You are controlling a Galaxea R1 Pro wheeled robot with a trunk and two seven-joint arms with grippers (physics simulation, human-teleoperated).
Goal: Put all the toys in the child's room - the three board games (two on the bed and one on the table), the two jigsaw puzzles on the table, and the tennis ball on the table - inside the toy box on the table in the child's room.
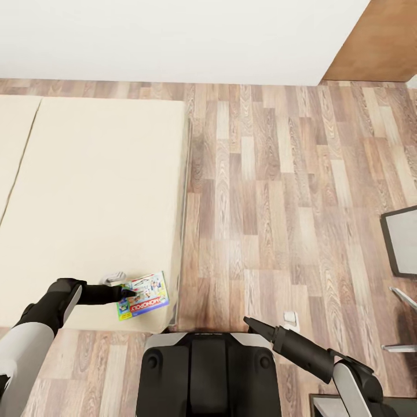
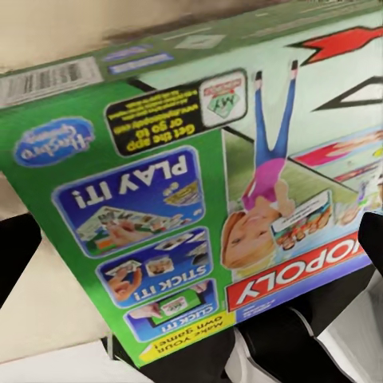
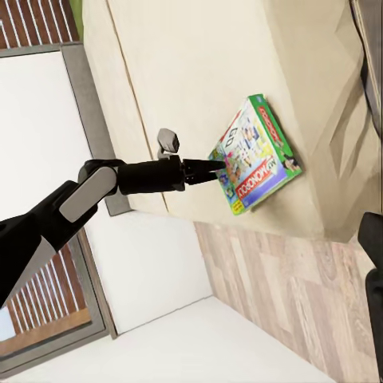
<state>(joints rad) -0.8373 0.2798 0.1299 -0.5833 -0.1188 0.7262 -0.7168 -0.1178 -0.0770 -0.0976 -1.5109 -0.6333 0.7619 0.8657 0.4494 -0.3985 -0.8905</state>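
Note:
A Monopoly board game (image 1: 146,295) with a green edge lies near the front right corner of the cream bed (image 1: 92,191). My left gripper (image 1: 128,293) is at the box's left edge, touching or nearly touching it. In the left wrist view the box (image 2: 207,183) looms close, and the dark fingers (image 2: 16,255) stand wide apart at the frame's sides, open. From the right wrist view the left gripper (image 3: 214,165) meets the box (image 3: 255,155) at its edge. My right gripper (image 1: 248,319) hangs open over the floor, with nothing in it.
Wood-plank floor (image 1: 278,191) stretches right of the bed to a white wall (image 1: 174,35) and a brown door (image 1: 376,40). A dark-framed grey surface (image 1: 402,240) juts in at the right edge. My own base (image 1: 208,370) is at the bottom centre.

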